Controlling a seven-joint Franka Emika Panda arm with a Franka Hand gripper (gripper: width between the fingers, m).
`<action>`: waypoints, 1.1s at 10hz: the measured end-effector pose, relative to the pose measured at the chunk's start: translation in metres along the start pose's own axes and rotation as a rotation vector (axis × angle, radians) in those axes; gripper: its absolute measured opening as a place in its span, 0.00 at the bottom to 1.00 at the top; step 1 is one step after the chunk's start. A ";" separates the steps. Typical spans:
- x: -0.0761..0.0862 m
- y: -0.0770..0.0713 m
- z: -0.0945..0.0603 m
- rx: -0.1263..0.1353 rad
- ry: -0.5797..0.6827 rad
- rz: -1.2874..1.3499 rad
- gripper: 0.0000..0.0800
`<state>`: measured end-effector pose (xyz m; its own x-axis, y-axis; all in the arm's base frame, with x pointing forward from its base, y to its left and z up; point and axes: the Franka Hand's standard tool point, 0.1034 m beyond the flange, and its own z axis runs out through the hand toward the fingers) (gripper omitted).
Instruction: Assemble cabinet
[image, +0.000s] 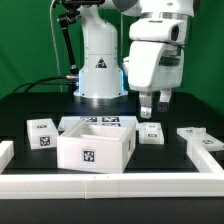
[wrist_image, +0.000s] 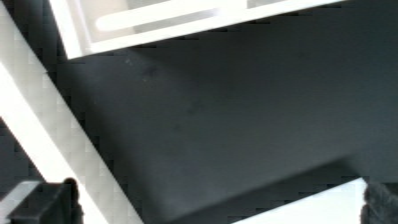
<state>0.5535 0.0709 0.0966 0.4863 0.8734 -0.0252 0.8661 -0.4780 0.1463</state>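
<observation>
The cabinet body (image: 95, 146), a large white open-topped box with a tag on its front, stands on the black table at the front centre. My gripper (image: 154, 101) hangs in the air to the exterior view's right of it, above a small white tagged block (image: 152, 132). Its jaws are open with nothing between them. In the wrist view the gripper (wrist_image: 214, 206) shows only two dark fingertips (wrist_image: 43, 204) at the frame's edge, over bare dark table. A corner of the cabinet body (wrist_image: 157, 24) also shows there.
A small tagged block (image: 42, 132) lies left of the body and a flat tagged piece (image: 200, 136) lies at the right. The marker board (image: 100, 121) lies behind the body. A white rail (image: 110, 185) borders the table; a stretch of it shows in the wrist view (wrist_image: 36, 120). The robot base (image: 100, 65) stands behind.
</observation>
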 end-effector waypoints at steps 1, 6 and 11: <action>0.000 0.000 0.000 0.000 0.000 0.001 1.00; 0.000 0.000 0.000 0.001 0.001 0.000 1.00; -0.036 0.000 0.011 0.059 -0.057 -0.144 1.00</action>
<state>0.5374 0.0387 0.0871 0.3608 0.9274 -0.0983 0.9319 -0.3542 0.0786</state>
